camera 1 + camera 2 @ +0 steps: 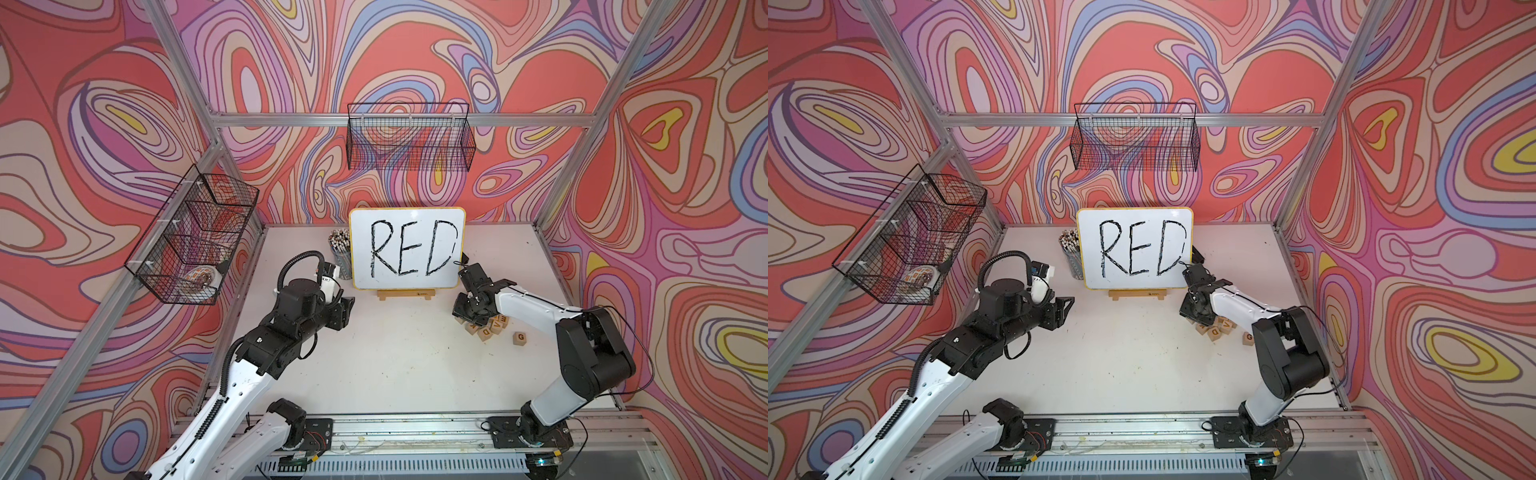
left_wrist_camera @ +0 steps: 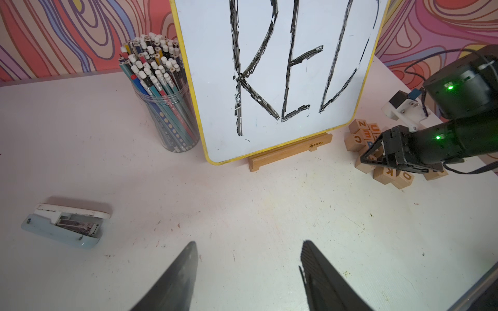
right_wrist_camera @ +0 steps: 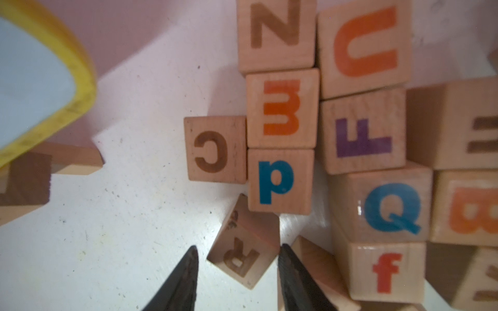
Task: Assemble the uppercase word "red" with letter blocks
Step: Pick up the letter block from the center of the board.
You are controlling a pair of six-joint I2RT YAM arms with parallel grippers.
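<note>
Standing at the back of the white table (image 1: 395,374), the whiteboard (image 1: 407,249) says RED in big black letters and leans on a small wooden stand (image 1: 406,294). A heap of wooden letter blocks (image 1: 486,326) lies in front of the whiteboard's right end, close to its corner.

The right gripper (image 3: 238,246) points down at the side of the heap turned toward the whiteboard's stand. Its jaws are a little open, with the R block (image 3: 244,259) sitting between them. One finger (image 3: 292,277) touches the block's edge. A thin strip of table shows between the block and the other finger, so the block is not squeezed. The R block is tilted (its brown R looks upside down in the right wrist view) and sits right beside the block with a blue p (image 3: 280,180).

The D block (image 1: 485,333) lies at the side of the heap farthest from the whiteboard, D up. A block with brown bars like an E (image 3: 474,129) is deeper in the heap, cut off by the picture's edge, so its letter is not sure. One G block (image 1: 519,338) sits alone, a bit farther from the whiteboard than the heap.

The left gripper (image 2: 249,242) hangs over bare table in front of the whiteboard's left end. Its jaws are wide open and hold nothing. A cup of pencils (image 2: 167,107) stands just beside the whiteboard's left edge. A stapler (image 2: 67,224) lies well away from the whiteboard on that same side.
</note>
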